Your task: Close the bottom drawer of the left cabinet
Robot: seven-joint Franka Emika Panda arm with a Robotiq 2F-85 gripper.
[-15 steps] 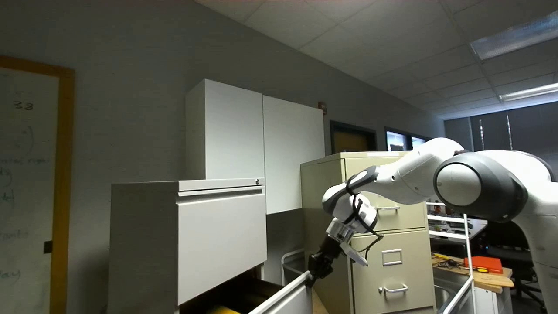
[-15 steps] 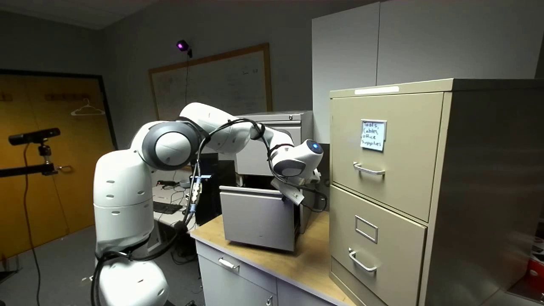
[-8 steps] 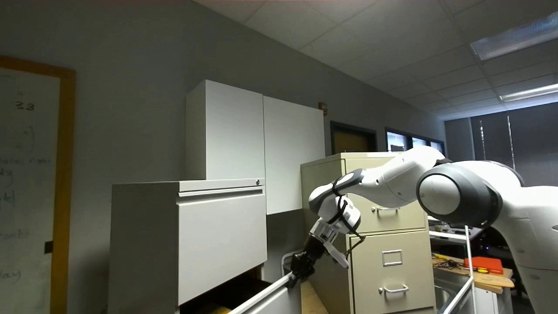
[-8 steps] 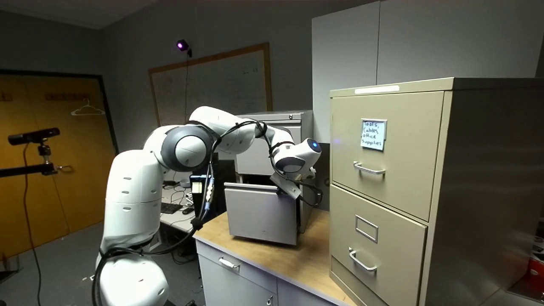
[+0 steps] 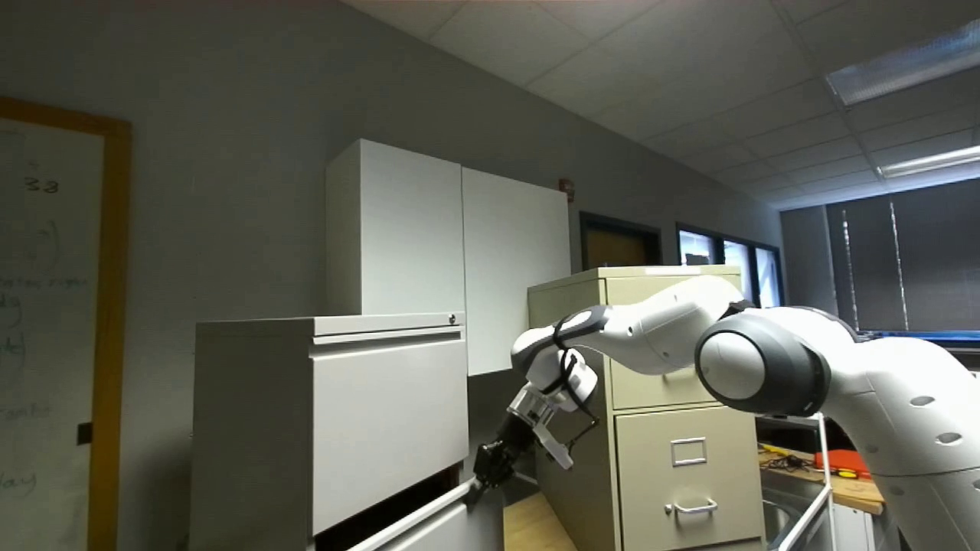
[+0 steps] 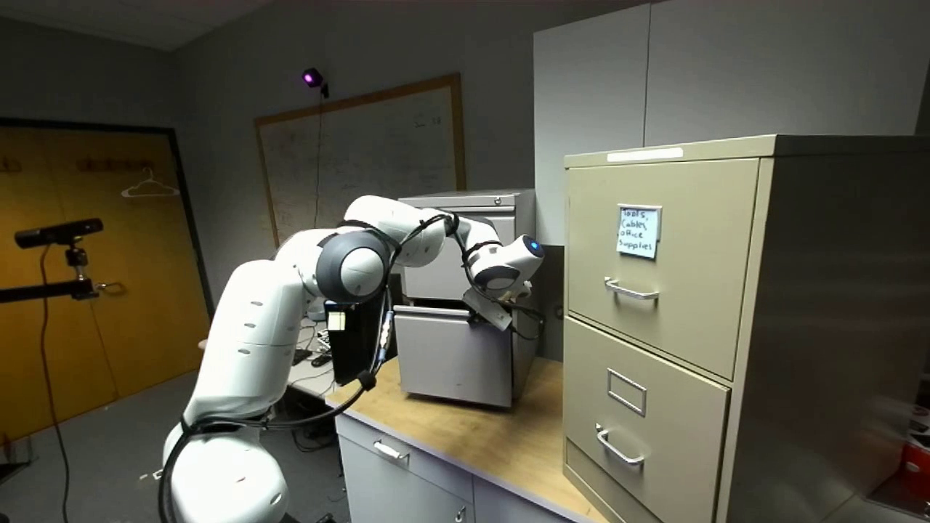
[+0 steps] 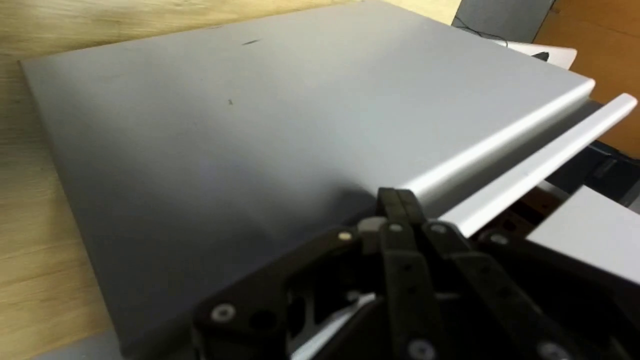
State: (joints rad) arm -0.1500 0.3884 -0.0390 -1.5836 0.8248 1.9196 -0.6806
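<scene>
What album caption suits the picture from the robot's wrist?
Closed black gripper at the top edge of the grey bottom drawer, above a wooden countertop.

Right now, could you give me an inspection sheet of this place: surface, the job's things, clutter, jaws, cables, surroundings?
Surface: wooden counter, carrying the grey cabinet.
Job's things: bottom drawer of that cabinet, partly open.
Clutter: red object in the background.
Jaws: shut at the drawer's lip; nothing seen between them.
Cables: black cable strapped along the arm, sagging beside it.
Surroundings: beige cabinet, white cupboard, whiteboard.
</scene>
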